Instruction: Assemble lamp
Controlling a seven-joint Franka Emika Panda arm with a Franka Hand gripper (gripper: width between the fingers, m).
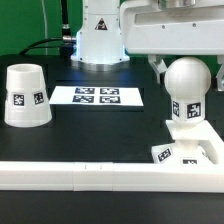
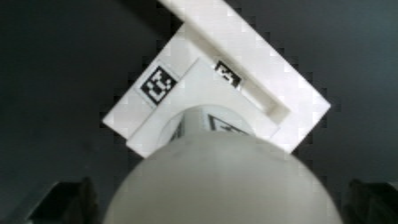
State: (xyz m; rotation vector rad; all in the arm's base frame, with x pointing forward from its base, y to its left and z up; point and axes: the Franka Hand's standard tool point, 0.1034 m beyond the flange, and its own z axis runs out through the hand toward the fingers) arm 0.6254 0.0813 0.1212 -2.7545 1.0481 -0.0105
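Observation:
The bulb [image 1: 187,80] stands upright on its neck in the flat square base [image 1: 192,152] at the exterior view's right, close behind the long rail. My gripper [image 1: 186,68] hangs over it with a dark finger on each side of the round head. In the wrist view the bulb head [image 2: 214,185] fills the space between the fingers [image 2: 68,203], with a thin dark gap showing at each side, so the gripper [image 2: 214,208] looks open. The base [image 2: 134,112] lies beneath. The conical shade [image 1: 27,96] stands alone at the exterior view's left.
The marker board [image 1: 97,96] lies flat at mid table behind the parts. The long white rail [image 1: 90,176] runs along the front edge and also shows in the wrist view [image 2: 267,60] beside the base. The arm's white pedestal [image 1: 98,40] stands at the back.

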